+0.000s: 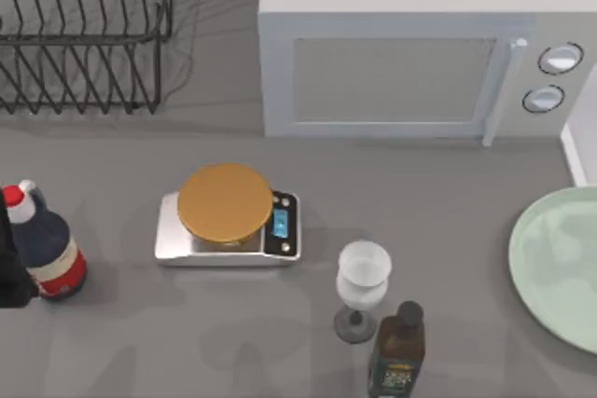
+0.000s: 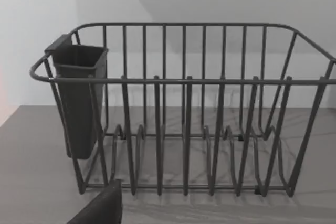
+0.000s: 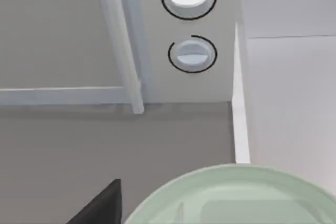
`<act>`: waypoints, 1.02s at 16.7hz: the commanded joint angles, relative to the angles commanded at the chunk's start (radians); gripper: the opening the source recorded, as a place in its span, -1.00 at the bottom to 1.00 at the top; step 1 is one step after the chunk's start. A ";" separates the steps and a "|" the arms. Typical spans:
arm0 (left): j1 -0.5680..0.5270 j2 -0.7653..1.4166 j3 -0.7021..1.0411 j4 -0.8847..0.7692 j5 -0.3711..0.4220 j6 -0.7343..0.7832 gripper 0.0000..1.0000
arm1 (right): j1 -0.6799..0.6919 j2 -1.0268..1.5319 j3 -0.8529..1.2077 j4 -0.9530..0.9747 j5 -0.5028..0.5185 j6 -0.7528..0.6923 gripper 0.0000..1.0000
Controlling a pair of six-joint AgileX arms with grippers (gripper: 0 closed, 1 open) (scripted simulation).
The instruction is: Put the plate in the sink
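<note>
The plate lies flat on the table at the right edge of the top view, part of it cut off by that edge. Just beyond its far side runs the sink's straight white rim, close beside the microwave; in the right wrist view the plate's far edge seems to reach the near end of that rim.

The right arm is the nearer one by far. Its wrist camera looks over the plate toward the sink, so the plate sits just below and ahead of that pincer, whose state cannot be told. A dark piece at the frame's lower edge is probably one finger.

The left arm waits at the table's far left by the red-capped bottle, facing the dish rack; its pincer's state cannot be told either.

Being round, the plate has no long axis, so any rim point serves. The move is likely short: away from the viewer, over the rim. The wine glass and dark bottle stand to the plate's left, apart from that path.
</note>
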 joint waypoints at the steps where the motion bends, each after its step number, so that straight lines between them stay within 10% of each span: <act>1: 0.000 0.000 0.000 0.000 0.000 0.000 1.00 | 0.019 0.091 0.065 -0.056 0.000 0.019 1.00; 17: 0.000 0.000 0.000 0.000 0.000 0.000 1.00 | 0.254 1.276 0.879 -0.759 0.000 0.263 1.00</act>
